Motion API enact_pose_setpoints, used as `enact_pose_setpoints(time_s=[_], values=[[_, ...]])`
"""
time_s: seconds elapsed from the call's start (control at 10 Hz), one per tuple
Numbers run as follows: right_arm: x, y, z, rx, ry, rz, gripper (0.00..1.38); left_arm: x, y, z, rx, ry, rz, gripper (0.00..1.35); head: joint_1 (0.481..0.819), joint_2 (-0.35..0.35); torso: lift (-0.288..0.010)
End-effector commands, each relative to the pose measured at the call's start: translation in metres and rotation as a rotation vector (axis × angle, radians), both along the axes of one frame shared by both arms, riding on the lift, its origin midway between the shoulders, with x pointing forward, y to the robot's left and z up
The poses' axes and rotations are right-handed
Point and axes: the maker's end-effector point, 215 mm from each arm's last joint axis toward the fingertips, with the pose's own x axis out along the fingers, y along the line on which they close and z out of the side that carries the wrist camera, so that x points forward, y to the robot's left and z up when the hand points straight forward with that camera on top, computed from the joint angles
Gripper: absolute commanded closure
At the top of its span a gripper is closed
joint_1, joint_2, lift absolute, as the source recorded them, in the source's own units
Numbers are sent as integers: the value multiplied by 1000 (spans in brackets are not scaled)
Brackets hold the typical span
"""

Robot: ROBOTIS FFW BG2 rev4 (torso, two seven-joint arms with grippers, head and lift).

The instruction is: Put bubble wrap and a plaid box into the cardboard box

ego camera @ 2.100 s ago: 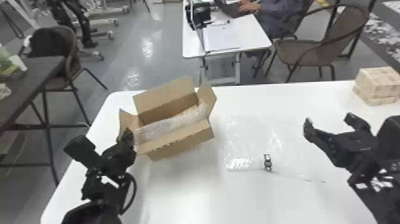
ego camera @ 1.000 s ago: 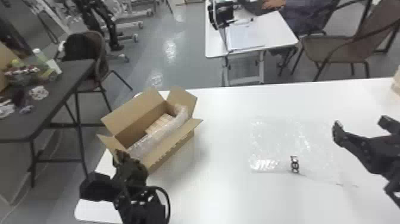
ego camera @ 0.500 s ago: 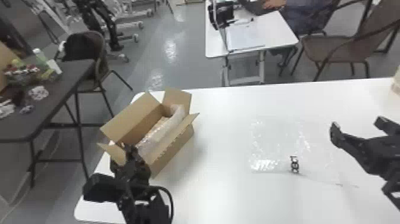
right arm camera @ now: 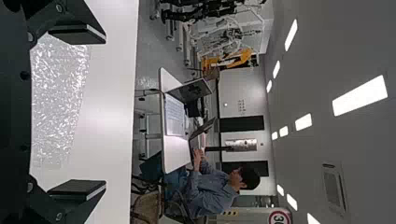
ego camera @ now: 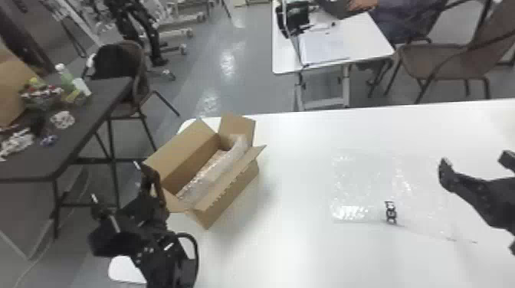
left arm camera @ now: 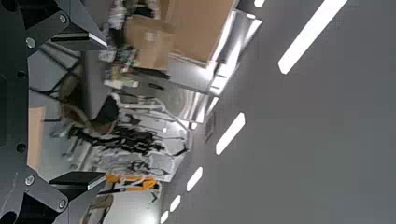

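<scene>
black arms (ego camera: 166, 254) | looped black cable (ego camera: 196, 249) | round grey screws (left arm camera: 30, 42)

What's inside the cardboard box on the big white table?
Inside the cardboard box there's see-through bubble wrap, with a bit of something light tan peeking out beside it. The wrap and the box's side hide the rest, so I can't tell what's underneath.
</scene>
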Motion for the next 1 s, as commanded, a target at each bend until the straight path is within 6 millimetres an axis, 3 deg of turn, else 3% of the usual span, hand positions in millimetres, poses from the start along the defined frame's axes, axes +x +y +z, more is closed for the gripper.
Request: enact_pose_setpoints(time_s=[0.0,0.1,0.2,0.5,0.7,0.9], values=[[-1,0,0,-1,-1,0,194,-10,-9,47,176,2,-5,294,695,318,-108],[-3,0,0,-4,-1,-1,194,-1,-29,56,204,36,-99,306,695,318,-108],[-6,-4,0,-8,-1,-8,194,7,-52,49,175,55,-178,308,695,296,-108],[-23,-14,-6,-41,18,-45,199,25,-125,-2,12,132,-386,401,695,217,-108],[-40,-16,-16,-58,42,-47,200,27,-150,-28,26,221,-482,401,695,162,-108],[-56,-20,-20,-87,39,-53,200,11,-156,-61,47,345,-503,401,695,128,-108]])
